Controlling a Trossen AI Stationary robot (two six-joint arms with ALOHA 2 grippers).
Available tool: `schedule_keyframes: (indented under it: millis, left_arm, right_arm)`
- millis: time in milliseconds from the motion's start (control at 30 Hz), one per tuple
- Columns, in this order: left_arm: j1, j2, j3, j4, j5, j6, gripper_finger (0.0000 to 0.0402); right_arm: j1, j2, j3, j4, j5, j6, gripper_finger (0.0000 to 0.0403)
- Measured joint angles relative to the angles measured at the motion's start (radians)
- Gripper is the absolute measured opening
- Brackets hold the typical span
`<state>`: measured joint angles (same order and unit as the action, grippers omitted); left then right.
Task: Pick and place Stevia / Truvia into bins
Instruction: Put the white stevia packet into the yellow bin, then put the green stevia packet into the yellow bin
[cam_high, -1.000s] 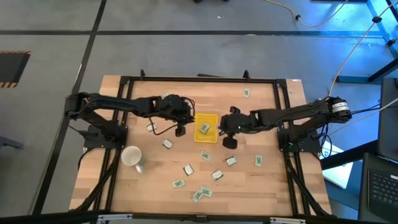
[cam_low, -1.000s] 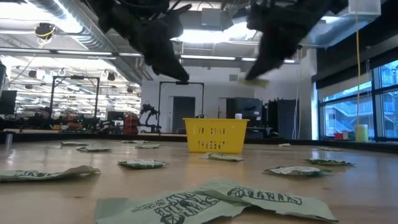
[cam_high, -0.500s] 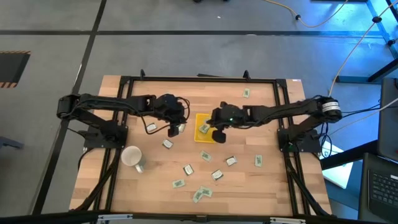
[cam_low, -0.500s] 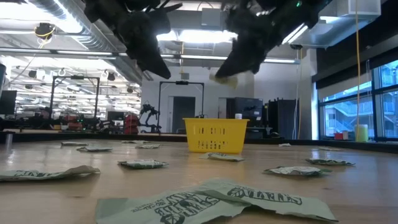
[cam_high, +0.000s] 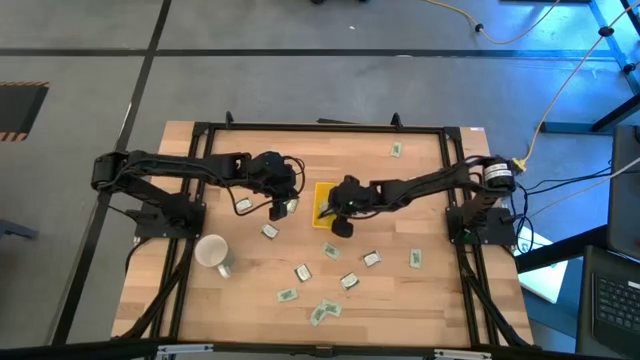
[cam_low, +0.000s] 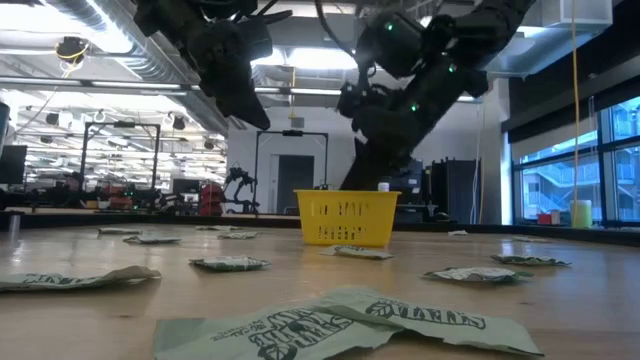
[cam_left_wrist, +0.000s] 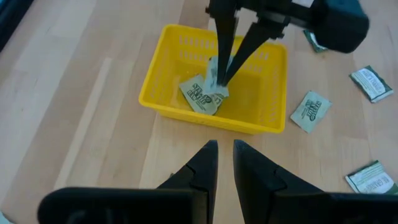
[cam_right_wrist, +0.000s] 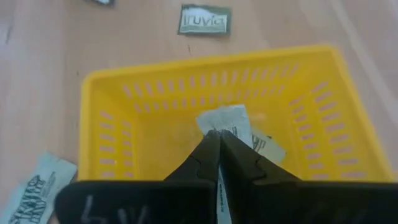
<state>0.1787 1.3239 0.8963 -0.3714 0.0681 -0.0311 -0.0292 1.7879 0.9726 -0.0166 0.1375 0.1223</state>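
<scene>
Two dark fingertips of the right gripper (cam_right_wrist: 219, 138) are pinched together on a small white-and-green paper sweetener packet (cam_right_wrist: 227, 119), held low inside the shallow bright yellow slotted plastic basket (cam_right_wrist: 112, 106). From the left wrist view the same thin fingers (cam_left_wrist: 225, 46) reach down into the basket (cam_left_wrist: 186, 109), converging on the packet, with another crumpled packet (cam_left_wrist: 200, 97) lying on the basket floor just beside them. Seen from above, the right gripper (cam_high: 335, 207) is over the basket (cam_high: 322, 190) near the middle of the wooden table (cam_high: 430, 290), and its arm stretches back toward the right edge.

Just to the left of the basket, the left gripper (cam_high: 282, 203) hangs above the bare wood. Its fingers (cam_left_wrist: 202, 165) stand nearly together with a narrow gap between them, and nothing shows between the tips. In the low view it is well above the table surface (cam_low: 235, 75), while the right gripper (cam_low: 378, 140) drops down behind the basket's (cam_low: 345, 218) rim.

Loose packets are scattered flat across the tabletop. One lies near the far right corner (cam_high: 396, 150), two sit near the left gripper (cam_high: 242, 205) (cam_high: 269, 231), and a looser group spreads over the near half of the table, among them one by the basket's near side (cam_high: 330, 249) and several closer to the near edge (cam_high: 324, 309). A white ceramic mug (cam_high: 211, 252) stands on the left side of the table, well apart from the basket.
</scene>
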Motion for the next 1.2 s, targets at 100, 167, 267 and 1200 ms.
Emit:
schedule_keyframes:
  millis: [100, 167, 267, 1200]
  left_arm:
    - [0.000, 0.000, 0.000, 0.000, -0.007, 0.008, 0.0043]
    - [0.000, 0.000, 0.000, 0.000, -0.021, 0.027, 0.0043]
    - [0.000, 0.000, 0.000, -0.002, -0.047, 0.035, 0.0045]
    - [0.008, 0.113, -0.055, -0.012, -0.110, 0.024, 0.0061]
  right_arm:
    - [0.000, 0.009, 0.000, -0.004, 0.000, 0.000, 0.0015]
    - [0.000, 0.009, 0.000, 0.001, 0.000, 0.000, 0.0015]
    - [0.000, 0.009, 0.000, 0.000, 0.000, 0.004, 0.0015]
    - [-0.028, -0.297, 0.000, -0.131, 0.003, 0.053, 0.0082]
